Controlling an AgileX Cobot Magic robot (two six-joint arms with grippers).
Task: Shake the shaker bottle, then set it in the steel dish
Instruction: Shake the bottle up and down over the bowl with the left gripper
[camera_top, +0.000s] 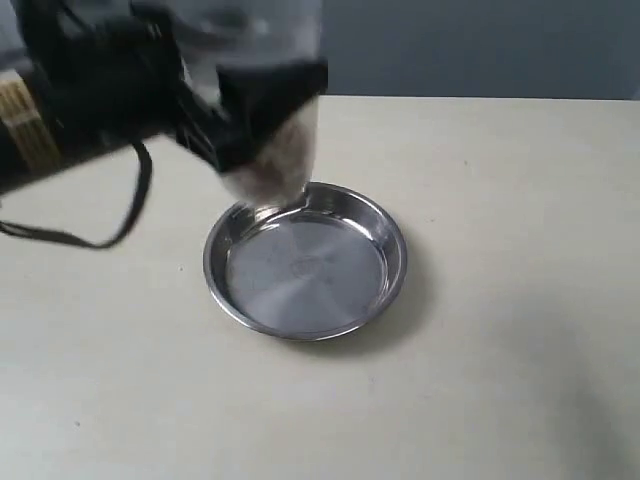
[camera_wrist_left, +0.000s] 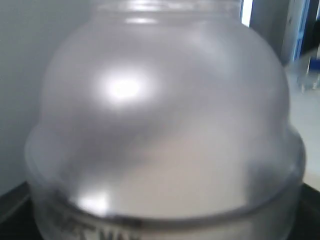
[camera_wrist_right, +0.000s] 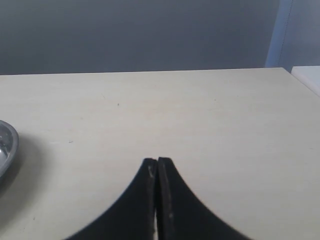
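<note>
Shaker bottle (camera_top: 283, 160), blurred, hangs high above the level of the steel dish (camera_top: 396, 282), which lies nearer and empty. The left gripper (camera_top: 262, 112) is clamped across its body from the left. I judge it light, stiff and slick, with loose granules inside; a mid-body hold suits it, not the dome. The right gripper (camera_wrist_right: 157, 163), empty with its tips pressed together, sits right of the dish.

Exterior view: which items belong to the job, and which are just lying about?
Job:
- shaker bottle, held by left gripper
- steel dish, empty

Not in use:
- right gripper, shut
- table; no other loose items seen
</note>
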